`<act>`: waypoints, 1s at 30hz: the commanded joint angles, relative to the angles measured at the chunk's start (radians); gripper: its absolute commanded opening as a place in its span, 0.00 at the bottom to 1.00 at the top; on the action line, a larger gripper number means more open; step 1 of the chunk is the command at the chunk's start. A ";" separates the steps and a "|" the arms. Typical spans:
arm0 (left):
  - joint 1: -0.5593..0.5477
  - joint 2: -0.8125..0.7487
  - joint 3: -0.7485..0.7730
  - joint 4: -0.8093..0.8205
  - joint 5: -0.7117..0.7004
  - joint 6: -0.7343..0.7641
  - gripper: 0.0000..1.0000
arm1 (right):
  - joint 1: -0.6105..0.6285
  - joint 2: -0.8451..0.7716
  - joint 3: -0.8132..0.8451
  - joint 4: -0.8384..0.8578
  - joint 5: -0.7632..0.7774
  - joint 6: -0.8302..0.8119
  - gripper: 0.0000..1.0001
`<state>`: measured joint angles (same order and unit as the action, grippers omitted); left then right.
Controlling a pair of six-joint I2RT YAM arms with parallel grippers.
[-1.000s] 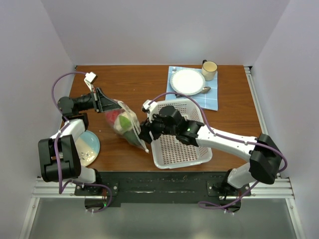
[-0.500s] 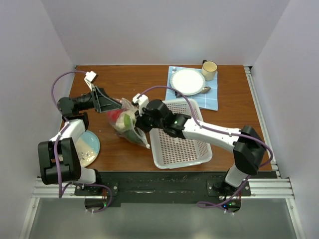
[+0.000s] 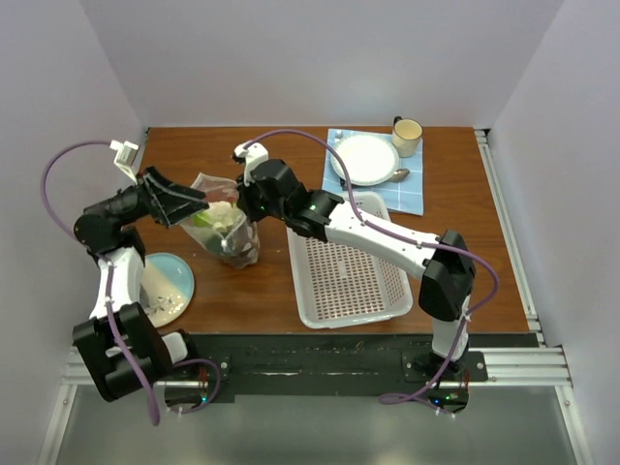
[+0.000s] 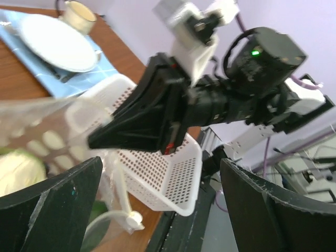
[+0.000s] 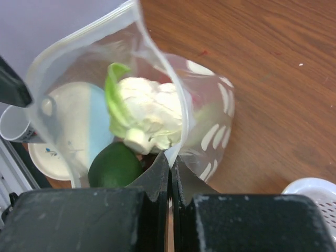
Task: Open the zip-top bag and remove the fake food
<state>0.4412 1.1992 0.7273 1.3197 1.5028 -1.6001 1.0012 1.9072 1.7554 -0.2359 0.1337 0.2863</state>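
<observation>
The zip-top bag [image 3: 235,242] stands on the wooden table left of centre with its mouth pulled open. My right gripper [image 3: 243,201] is shut on the bag's rim [image 5: 157,68], pinching the plastic between its fingertips [image 5: 170,157]. Fake food shows inside the bag: a cream-white lumpy piece [image 5: 151,111] with a light green leaf, and a dark green round piece [image 5: 114,168]. My left gripper [image 3: 184,203] hangs wide open just left of the bag's mouth, holding nothing. In the left wrist view its gap [image 4: 163,205] frames the bag's edge [image 4: 37,121].
A white perforated basket [image 3: 349,283] sits right of the bag, under the right arm. A white plate [image 3: 365,158], a spoon and a cup [image 3: 407,136] rest on a blue cloth at the back right. A light blue plate [image 3: 172,284] lies at the front left.
My left gripper let go of the bag, opened and drew back to the left. My right gripper closed on the bag's rim and carried it back and left, lifting the mouth open.
</observation>
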 commanded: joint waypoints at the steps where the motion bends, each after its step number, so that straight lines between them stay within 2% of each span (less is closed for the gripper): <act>1: 0.099 -0.009 -0.129 0.564 0.206 0.147 1.00 | 0.004 -0.017 0.055 -0.013 0.004 0.051 0.00; 9: 0.218 -0.043 -0.207 0.570 0.205 0.291 1.00 | 0.010 -0.069 -0.039 0.004 -0.009 0.053 0.00; 17: 0.214 0.054 -0.154 0.569 0.106 0.318 1.00 | 0.042 -0.109 -0.123 0.038 -0.025 0.045 0.00; 20: 0.133 0.166 -0.118 0.570 0.111 0.322 1.00 | 0.056 -0.111 -0.134 0.040 -0.029 0.048 0.00; 23: 0.030 0.149 -0.114 0.570 0.108 0.330 1.00 | 0.065 -0.117 -0.142 0.038 -0.026 0.050 0.00; 25: 0.008 0.140 -0.103 0.566 0.064 0.347 1.00 | 0.065 -0.135 -0.152 0.041 -0.020 0.050 0.00; 29: -0.009 0.224 0.067 0.567 0.019 0.275 1.00 | 0.066 -0.198 -0.210 0.056 -0.019 0.056 0.00; 30: -0.013 0.244 0.202 0.564 0.002 0.208 1.00 | 0.065 -0.210 -0.218 0.061 -0.023 0.056 0.00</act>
<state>0.4412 1.3872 0.6582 1.3003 1.5112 -1.3041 1.0607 1.8065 1.5642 -0.2306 0.1173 0.3290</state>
